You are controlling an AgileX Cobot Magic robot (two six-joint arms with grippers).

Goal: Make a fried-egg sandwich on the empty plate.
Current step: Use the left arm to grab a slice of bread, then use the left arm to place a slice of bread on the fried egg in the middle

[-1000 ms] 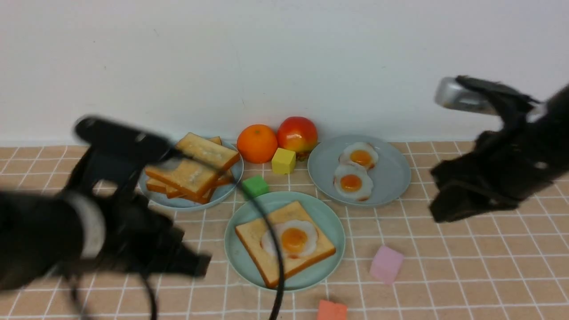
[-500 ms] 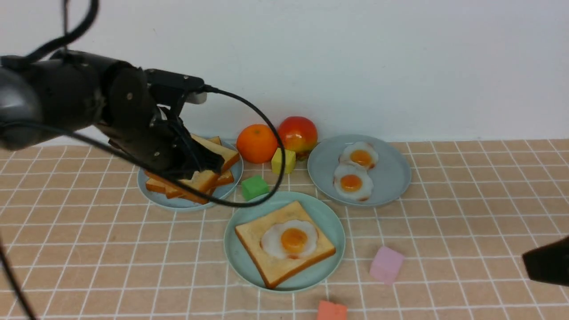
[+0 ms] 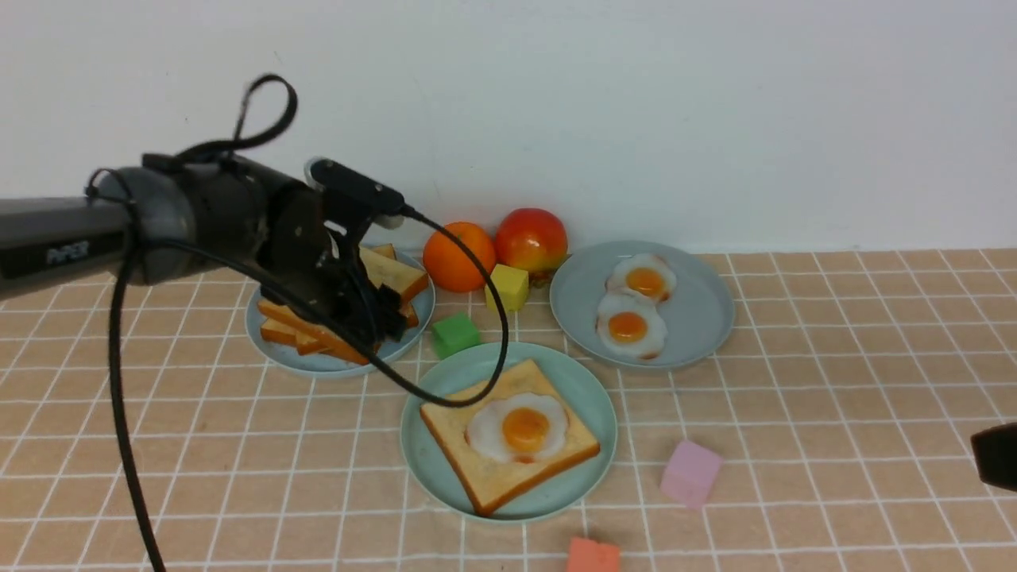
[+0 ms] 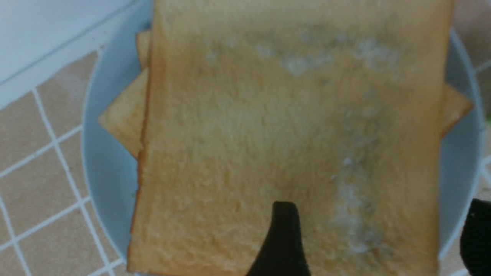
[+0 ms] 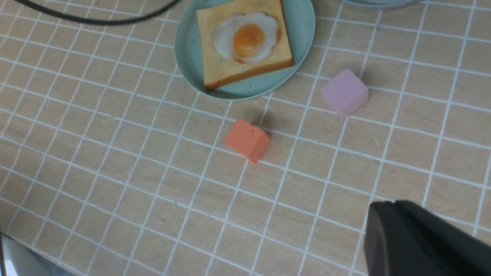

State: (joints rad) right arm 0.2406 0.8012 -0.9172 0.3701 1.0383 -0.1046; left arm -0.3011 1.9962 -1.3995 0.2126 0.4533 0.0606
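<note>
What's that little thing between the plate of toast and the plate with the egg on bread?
A green cube sits in that gap, clearest in the front view.

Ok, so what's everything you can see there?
Round mint-green plastic plate: one, front middle.
Square golden toast slice: one, on that plate.
Glossy white fried egg: one, on that slice.
Pale blue-grey plates: two, back left and back right.
Stacked toast slices: several, golden, on the left one.
More fried eggs: two, white, on the right one.
Round orange and red apple: one each, by the wall.
Small cubes: four; yellow, green, pink, coral; around the plates.
Left gripper: one, black, open above the stacked toast.
Right gripper: one, black, right edge.
</note>
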